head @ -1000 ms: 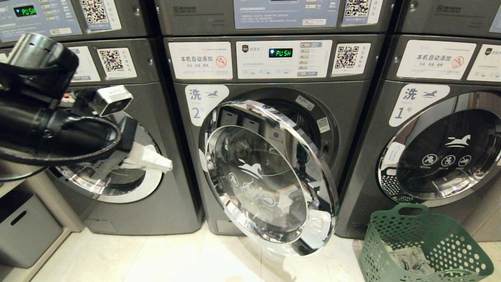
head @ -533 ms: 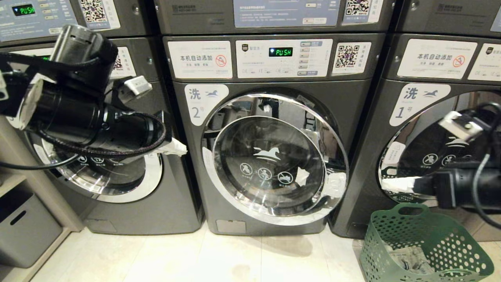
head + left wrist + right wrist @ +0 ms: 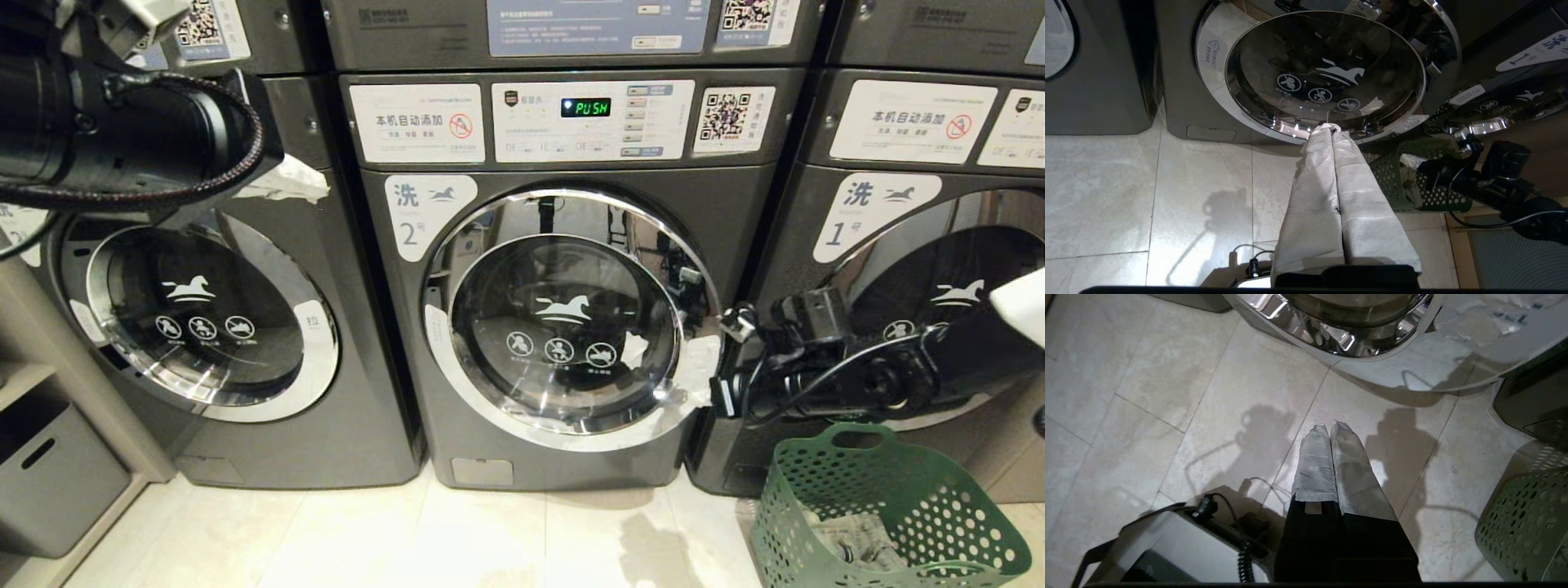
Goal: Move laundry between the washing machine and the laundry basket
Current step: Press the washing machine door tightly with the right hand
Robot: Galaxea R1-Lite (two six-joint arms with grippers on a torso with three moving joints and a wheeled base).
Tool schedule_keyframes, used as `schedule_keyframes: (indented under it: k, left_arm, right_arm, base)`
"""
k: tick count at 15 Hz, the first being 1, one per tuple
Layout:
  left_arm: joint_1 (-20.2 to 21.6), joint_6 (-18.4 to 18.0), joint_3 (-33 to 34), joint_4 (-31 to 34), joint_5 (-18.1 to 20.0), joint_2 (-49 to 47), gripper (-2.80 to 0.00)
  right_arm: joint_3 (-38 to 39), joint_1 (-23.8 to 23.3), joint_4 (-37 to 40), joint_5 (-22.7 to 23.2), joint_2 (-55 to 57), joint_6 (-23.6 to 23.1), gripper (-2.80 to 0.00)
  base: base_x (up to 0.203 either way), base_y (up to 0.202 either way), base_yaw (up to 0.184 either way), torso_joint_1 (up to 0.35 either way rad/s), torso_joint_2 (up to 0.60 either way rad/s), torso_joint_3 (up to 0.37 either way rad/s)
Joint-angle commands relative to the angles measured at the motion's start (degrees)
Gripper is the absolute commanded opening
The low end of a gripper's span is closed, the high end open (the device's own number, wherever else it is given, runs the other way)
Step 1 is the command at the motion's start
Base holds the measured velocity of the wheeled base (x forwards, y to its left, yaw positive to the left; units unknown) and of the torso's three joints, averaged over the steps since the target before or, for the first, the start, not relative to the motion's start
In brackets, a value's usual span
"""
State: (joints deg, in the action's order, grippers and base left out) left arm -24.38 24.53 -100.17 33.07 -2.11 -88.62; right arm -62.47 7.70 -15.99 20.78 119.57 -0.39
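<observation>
Door of the washing machine (image 3: 571,322) numbered 2 stands slightly ajar, its chrome rim standing off the front. Left gripper (image 3: 1331,127) hangs high before the neighbouring machine, wrapped fingers pressed together on nothing; right gripper (image 3: 1331,426) points at the floor near the door's right edge, likewise closed and empty. Laundry (image 3: 853,543) lies in the bottom of the laundry basket (image 3: 939,498), on the floor at the right. Likely step — pushing the door fully shut: keep the right fingers closed and press the rim's right edge home.
</observation>
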Motion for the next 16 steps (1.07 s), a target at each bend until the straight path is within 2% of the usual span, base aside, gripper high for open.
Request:
schedule_keyframes:
  k: [1,3,5,7,11,13,16]
  left_arm:
    - [-0.1,0.1,0.1,0.1,-0.2,0.3,-2.80]
    - [-0.2,-2.1,0.1,0.2,-0.3,0.0,-2.80]
    - [-0.5,-3.4,0.2,0.3,-0.4,-0.4,-2.80]
    - [-0.7,-3.6,0.3,0.6,-0.5,-0.5,-2.80]
    - [-1.9,-3.6,1.9,0.6,-3.8,-0.2,-2.80]
    - [-1.9,-3.7,2.0,0.8,-4.0,-0.3,-2.80]
    - [-1.9,-3.6,2.9,2.3,-4.9,-0.3,-2.80]
  right_arm:
    - [-2.2,0.1,-4.5,-1.5,9.4,-1.0,-2.80]
    - [-4.6,-0.1,-10.4,-4.0,13.9,-1.4,-2.80]
    - [-7.3,-0.1,-12.9,-4.9,15.9,-1.4,-2.80]
    - [-9.2,-0.1,-15.1,-5.9,17.2,-1.3,-2.80]
    - [-12.3,-0.1,-21.8,-6.6,19.7,-1.6,-2.80]
    - [-14.3,-0.2,-22.8,-10.4,20.6,-1.8,-2.80]
    - [-15.7,-0.3,-22.8,-13.5,21.0,-1.9,-2.80]
  base:
    - [0.000,0.000,0.000,0.000,0.00,0.000]
    - [0.000,0.000,0.000,0.000,0.00,0.000]
    - [0.000,0.000,0.000,0.000,0.00,0.000]
    - [0.000,0.000,0.000,0.000,0.00,0.000]
    - [0.000,0.000,0.000,0.000,0.00,0.000]
    - [0.000,0.000,0.000,0.000,0.00,0.000]
    - [0.000,0.000,0.000,0.000,0.00,0.000]
